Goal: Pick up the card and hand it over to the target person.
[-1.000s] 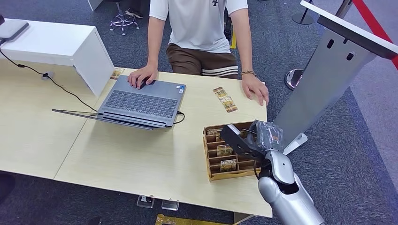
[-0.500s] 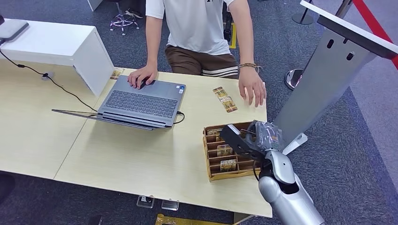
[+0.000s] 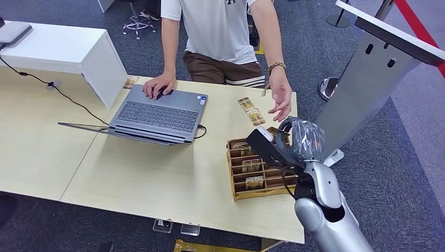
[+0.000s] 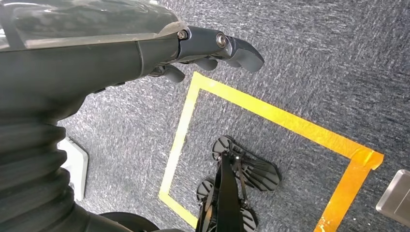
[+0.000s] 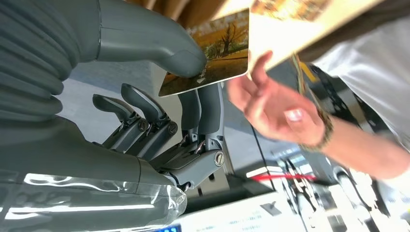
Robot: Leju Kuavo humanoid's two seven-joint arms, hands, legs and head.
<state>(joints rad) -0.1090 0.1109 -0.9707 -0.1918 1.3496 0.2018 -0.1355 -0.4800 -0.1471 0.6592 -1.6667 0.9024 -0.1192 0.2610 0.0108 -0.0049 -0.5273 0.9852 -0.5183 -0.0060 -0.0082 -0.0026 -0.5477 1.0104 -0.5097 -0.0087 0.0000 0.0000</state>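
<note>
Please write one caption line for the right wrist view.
The right hand pinches a card with a tree picture while a person's open hand reaches toward it.

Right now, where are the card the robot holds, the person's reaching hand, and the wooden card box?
card (image 5: 212,53), right wrist view, its picture face.
person's reaching hand (image 3: 279,101), head view, the palm.
wooden card box (image 3: 231,170), head view, its near-left wall.

One laptop (image 3: 160,113), one card box (image 3: 257,169), one person (image 3: 220,31).
</note>
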